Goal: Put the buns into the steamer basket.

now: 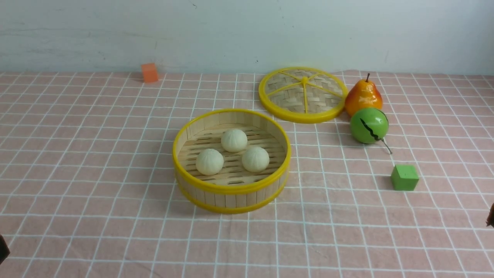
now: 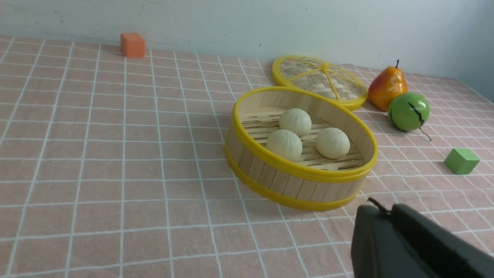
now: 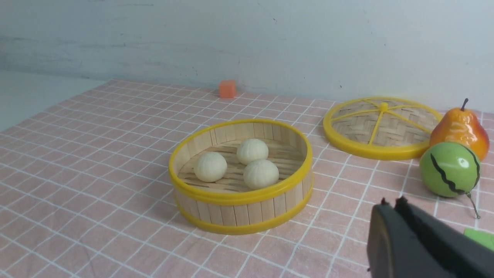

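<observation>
Three buns (image 1: 234, 140) inside steamer basket (image 1: 231, 189)

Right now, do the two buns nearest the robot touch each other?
Apart. Front view shows bare slats between the left bun and the right bun.

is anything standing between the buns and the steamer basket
Nothing visible does. All three buns lie inside the steamer basket, on its slotted floor. The lid lies flat on the cloth, off to the basket's far right and apart from it.
</observation>
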### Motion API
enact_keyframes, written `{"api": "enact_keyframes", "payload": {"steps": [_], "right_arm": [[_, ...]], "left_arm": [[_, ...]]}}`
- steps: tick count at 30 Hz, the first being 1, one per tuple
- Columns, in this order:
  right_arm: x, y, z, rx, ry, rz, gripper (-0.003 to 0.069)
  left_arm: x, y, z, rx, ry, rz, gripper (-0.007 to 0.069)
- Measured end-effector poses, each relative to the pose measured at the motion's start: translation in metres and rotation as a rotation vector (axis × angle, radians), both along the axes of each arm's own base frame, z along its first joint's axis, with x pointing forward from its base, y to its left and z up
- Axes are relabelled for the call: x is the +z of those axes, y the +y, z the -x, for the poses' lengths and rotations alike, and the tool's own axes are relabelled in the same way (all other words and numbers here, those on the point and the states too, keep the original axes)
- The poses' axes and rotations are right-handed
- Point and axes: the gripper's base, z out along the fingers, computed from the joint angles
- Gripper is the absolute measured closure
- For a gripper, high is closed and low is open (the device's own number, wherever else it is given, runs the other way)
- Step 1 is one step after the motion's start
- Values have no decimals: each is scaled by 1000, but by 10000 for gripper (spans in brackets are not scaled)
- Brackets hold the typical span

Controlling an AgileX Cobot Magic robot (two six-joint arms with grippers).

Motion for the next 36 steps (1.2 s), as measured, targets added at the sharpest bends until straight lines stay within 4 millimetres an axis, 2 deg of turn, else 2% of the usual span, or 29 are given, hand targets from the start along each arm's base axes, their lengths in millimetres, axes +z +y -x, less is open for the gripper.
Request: {"api": "enact_keyframes", "payload": {"steps": [3,7,10,13,17,23,36], "right_arm": [[-8,0,1,3,4,4,651],[-40,-4,7,5,-3,15,646],[-72,-10,14,-31,17,-38,643],[-90,-17,18,-104,26,-82,648],[-98,-25,20,-227,55,-37,678],[-112,-32,21,-335,196,31,680],[-113,-37,22,-437,222,54,679]], "left_arm": [[0,0,0,0,0,0,586],[0,0,0,0,0,0,586],[0,0,0,0,0,0,586],[0,0,0,0,0,0,582],[-1,0,0,0,3,-3,574],[-2,0,-1,1,18,-11,570],[-2,0,-1,1,21,-12,557]]}}
